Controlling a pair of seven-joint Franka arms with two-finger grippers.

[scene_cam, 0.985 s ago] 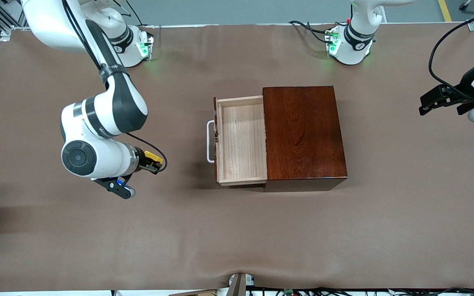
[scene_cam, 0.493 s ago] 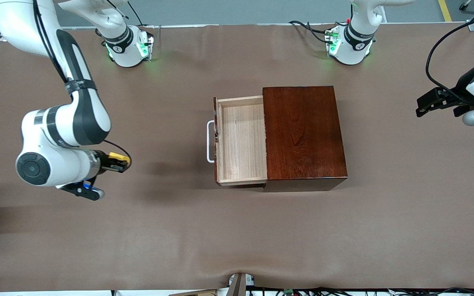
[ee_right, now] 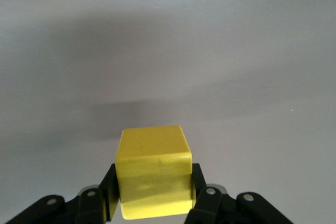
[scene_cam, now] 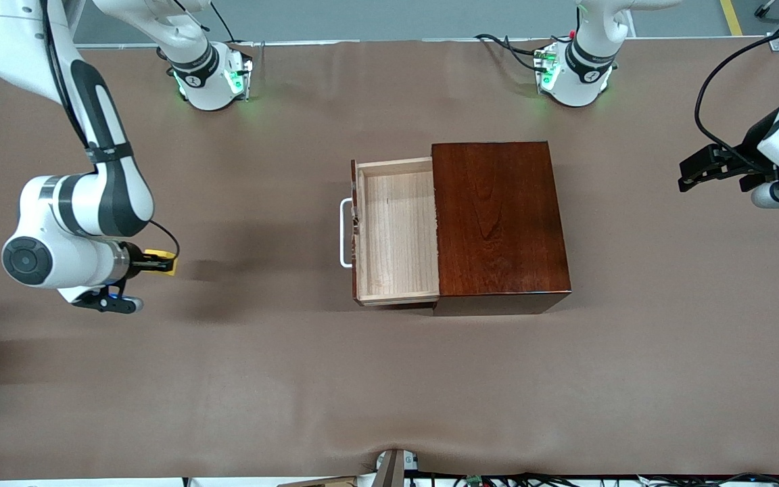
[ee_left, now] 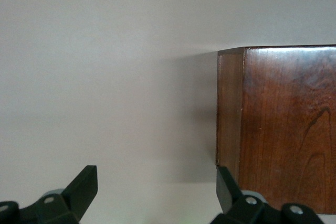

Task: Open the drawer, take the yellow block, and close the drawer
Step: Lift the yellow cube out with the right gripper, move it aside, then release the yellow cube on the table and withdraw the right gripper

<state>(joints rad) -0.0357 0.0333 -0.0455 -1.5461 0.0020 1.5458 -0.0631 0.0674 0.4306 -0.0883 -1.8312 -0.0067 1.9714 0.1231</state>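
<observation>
The drawer of pale wood stands pulled out of the dark reddish-brown box, its white bar handle toward the right arm's end; its tray shows nothing inside. My right gripper is shut on the yellow block, held above bare table toward the right arm's end, well away from the handle. The right wrist view shows the block clamped between both fingers. My left gripper is open and empty, in the air at the left arm's end; its wrist view shows a box corner.
The brown mat covers the whole table. The two arm bases stand along the edge farthest from the front camera. Cables run along the edge nearest the front camera.
My right gripper has carried the yellow block away from the drawer toward the right arm's end of the table. The left gripper has shifted slightly. The drawer has not moved.
</observation>
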